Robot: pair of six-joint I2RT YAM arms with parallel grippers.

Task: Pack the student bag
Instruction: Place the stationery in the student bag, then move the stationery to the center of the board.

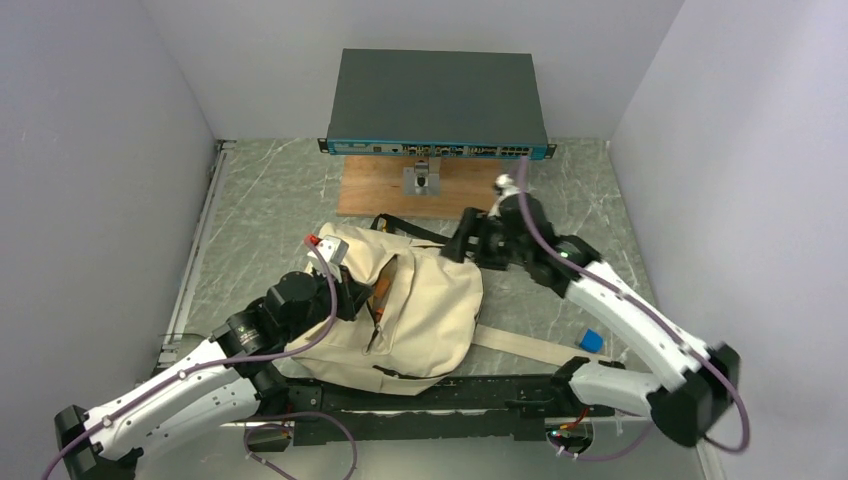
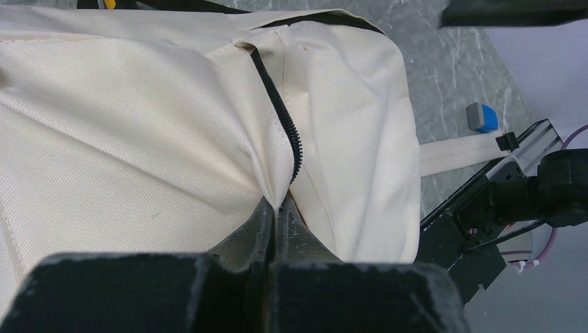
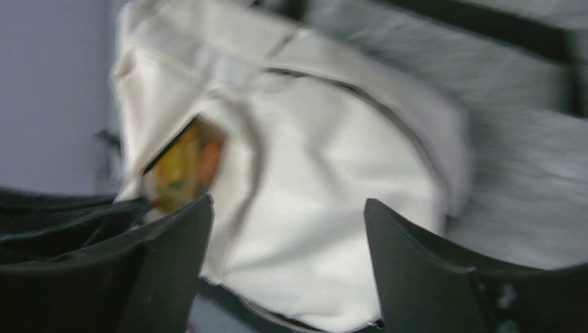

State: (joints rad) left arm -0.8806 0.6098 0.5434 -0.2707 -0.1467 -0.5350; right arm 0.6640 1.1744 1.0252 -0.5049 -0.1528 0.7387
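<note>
The beige student bag [image 1: 420, 310] lies flat on the table's middle, its black-zipped opening [image 1: 385, 295] gaping with something orange and yellow inside. My left gripper [image 1: 350, 290] is shut on the bag's canvas edge beside the zipper [image 2: 281, 121], at the opening's left side. The bag fills the left wrist view [image 2: 139, 125]. My right gripper [image 1: 465, 240] is open and empty just above the bag's far right corner. The right wrist view is blurred and shows the bag [image 3: 326, 208] between my spread fingers [image 3: 409, 263], with colourful contents [image 3: 184, 163] in the opening.
A small blue and grey object [image 1: 592, 340] lies on the table right of the bag, also in the left wrist view [image 2: 482, 116]. A beige strap [image 1: 525, 347] trails right. A network switch [image 1: 437, 100] on a wooden board [image 1: 385, 190] stands at the back.
</note>
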